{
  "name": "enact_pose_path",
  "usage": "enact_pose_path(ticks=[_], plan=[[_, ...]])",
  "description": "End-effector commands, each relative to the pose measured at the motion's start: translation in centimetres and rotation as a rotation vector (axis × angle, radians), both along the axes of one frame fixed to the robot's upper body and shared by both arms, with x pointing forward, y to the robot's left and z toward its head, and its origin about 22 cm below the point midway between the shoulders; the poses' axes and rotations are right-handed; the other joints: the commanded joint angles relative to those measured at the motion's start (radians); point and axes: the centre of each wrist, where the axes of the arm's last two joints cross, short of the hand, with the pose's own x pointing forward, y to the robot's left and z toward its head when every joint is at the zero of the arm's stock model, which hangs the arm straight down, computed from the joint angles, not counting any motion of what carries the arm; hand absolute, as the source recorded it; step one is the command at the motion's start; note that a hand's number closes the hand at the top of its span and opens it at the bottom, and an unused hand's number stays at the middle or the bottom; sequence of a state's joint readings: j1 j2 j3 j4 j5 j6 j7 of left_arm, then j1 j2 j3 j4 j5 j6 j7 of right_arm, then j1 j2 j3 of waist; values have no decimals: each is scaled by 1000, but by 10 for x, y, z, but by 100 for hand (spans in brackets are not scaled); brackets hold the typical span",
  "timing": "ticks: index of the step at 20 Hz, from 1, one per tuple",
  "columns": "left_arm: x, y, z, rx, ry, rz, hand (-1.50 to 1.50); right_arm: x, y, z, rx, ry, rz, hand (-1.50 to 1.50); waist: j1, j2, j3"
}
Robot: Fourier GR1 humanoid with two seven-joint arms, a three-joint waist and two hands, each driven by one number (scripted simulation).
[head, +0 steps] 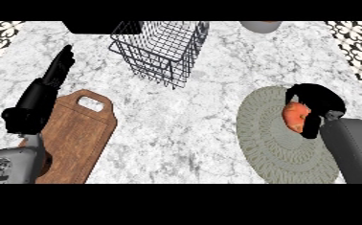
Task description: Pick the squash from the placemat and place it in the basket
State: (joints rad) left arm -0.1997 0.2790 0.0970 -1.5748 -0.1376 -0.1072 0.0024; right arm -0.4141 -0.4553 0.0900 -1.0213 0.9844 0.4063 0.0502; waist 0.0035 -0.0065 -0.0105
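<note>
An orange squash [295, 116] lies on the round grey placemat [272, 142] at the right of the counter. My right hand [318, 105] is curled over it, fingers wrapped round its top and right side, so only part of the squash shows. A black wire basket [161, 49] stands at the back centre, well to the left of that hand. My left hand [51, 83] rests open at the left edge, fingers straight and pointing up.
A wooden cutting board [78, 138] with a handle slot lies at the lower left, partly under my left forearm. A grey bowl [260, 26] sits at the back right edge. A dark object [88, 26] stands behind the basket.
</note>
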Motion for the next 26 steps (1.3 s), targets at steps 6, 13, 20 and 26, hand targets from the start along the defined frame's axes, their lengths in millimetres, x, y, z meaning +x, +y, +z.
enact_pose_path(ticks=[6, 13, 20, 26], plan=[[4, -3, -8, 2, 7, -15, 0, 38, 43, 17, -101, -319, -344, 150, 8, 10, 11], [2, -4, -1, -12, 12, -5, 0, 60, 61, 110, 242, -790, -383, 150, 0, 1, 12], [4, 2, 0, -4, 8, -4, 0, 56, 102, 213, 582, -982, -213, 150, -4, 1, 10], [-1, -7, -9, -10, 5, 4, 0, 59, 151, 275, 653, -939, -127, 150, 11, 6, 10]])
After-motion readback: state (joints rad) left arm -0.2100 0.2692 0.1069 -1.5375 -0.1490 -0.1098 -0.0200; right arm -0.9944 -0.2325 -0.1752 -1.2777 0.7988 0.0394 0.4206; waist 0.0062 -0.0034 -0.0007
